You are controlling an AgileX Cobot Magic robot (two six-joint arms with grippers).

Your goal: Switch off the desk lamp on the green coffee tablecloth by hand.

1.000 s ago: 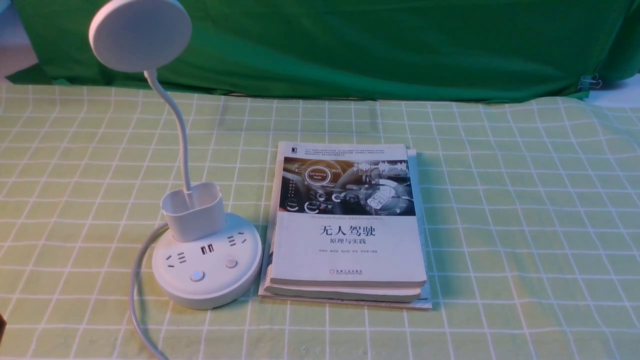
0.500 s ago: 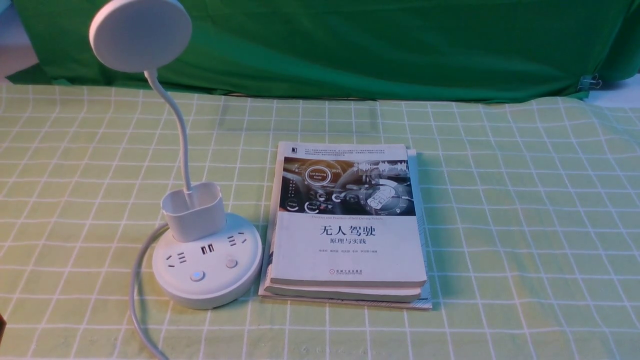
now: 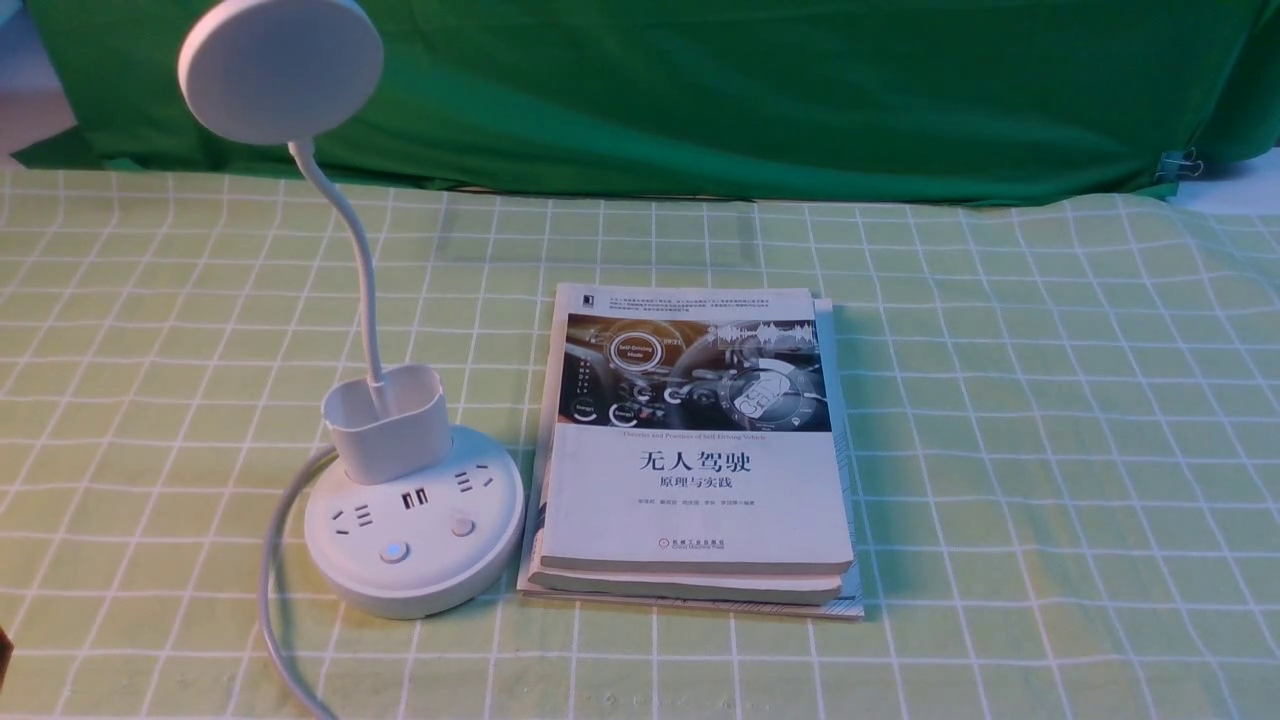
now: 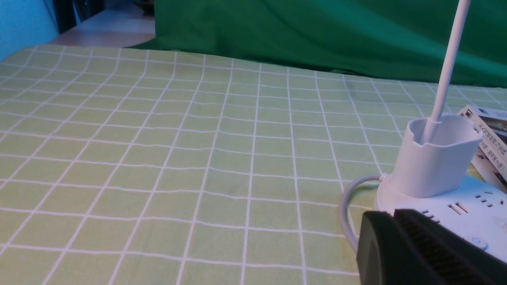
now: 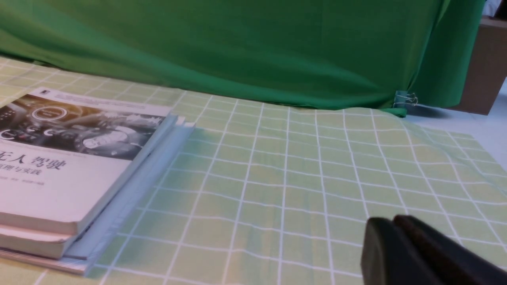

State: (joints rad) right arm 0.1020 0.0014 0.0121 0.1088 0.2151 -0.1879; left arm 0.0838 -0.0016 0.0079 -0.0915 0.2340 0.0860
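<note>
Desk lamp [image 3: 395, 480]: we see it standing upright on the green coffee tablecloth [image 3: 1000, 450], on the robot's left side of the front view, its round base flat on the cloth.
Lamp head [image 3: 280, 68]: a white disc held high on a thin bent neck, above and to the left of the base.
Cup holder [image 3: 387, 420]: it sits on the rear part of the base, and the neck rises out of it.
Base top: we make out sockets, a USB pair, and two buttons; the left button [image 3: 394, 552] has a bluish ring, the right button [image 3: 461, 526] is plain.
Cord [image 3: 272, 590]: it leaves the base on the left and runs toward the near edge.
Books [image 3: 695, 450]: a stack just beside the base on its right, top cover with Chinese lettering.
Backdrop cloth [image 3: 750, 90]: dark green, behind the tablecloth.
Left gripper [image 4: 420, 249]: in the left wrist view it hangs near the base by the cord; its fingers look pressed together with nothing between them.
Right gripper [image 5: 412, 253]: over bare cloth, well apart from the books; it also looks closed and empty.
</note>
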